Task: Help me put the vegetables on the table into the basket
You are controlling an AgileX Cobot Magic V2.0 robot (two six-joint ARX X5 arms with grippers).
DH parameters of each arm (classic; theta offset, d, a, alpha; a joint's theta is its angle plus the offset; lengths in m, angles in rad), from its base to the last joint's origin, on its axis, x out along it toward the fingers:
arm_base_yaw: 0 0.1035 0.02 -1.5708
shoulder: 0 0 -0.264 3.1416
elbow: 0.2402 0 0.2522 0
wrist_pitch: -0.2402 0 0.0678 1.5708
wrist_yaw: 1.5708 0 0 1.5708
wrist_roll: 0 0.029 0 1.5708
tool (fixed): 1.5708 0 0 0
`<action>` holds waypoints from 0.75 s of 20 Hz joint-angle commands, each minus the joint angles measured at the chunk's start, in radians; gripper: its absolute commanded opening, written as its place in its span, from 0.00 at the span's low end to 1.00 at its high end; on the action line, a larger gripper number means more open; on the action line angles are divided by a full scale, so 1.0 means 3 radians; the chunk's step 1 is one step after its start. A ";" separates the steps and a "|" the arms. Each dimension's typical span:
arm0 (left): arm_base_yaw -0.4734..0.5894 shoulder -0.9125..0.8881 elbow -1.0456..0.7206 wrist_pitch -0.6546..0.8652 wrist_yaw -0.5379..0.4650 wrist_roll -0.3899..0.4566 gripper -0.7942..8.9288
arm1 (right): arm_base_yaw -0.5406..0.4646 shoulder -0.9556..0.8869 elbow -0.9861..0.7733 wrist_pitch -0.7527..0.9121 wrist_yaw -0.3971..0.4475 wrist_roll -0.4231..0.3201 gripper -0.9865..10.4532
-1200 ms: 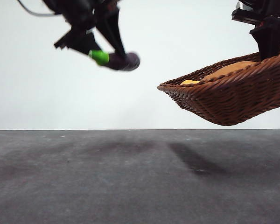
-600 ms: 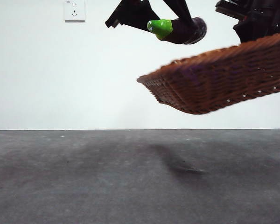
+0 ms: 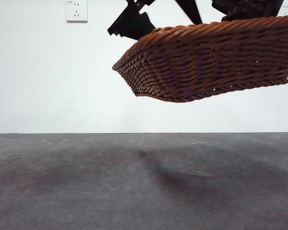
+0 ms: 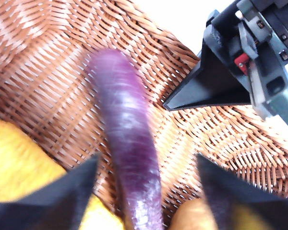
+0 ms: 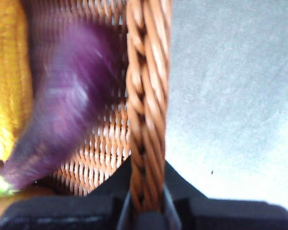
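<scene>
left hand (image 4: 146,191): black wedge jaws | right hand (image 5: 146,211): black jaws, grey housing, red part, small screws

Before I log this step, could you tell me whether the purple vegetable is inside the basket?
Inside: purple vegetable lies on the basket weave.

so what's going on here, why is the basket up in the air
The right gripper is clamped on the braided rim of the wicker basket, holding it tilted above the table. The left gripper hangs over the basket with its fingers spread, and the purple eggplant lies inside between them, beside the yellow vegetables.
</scene>
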 commanded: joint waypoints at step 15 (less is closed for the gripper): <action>0.0196 -0.1161 -0.0014 -0.1316 -0.0008 0.0608 0.08 | -0.0716 0.0341 -0.0015 0.0398 0.0100 -0.0209 0.08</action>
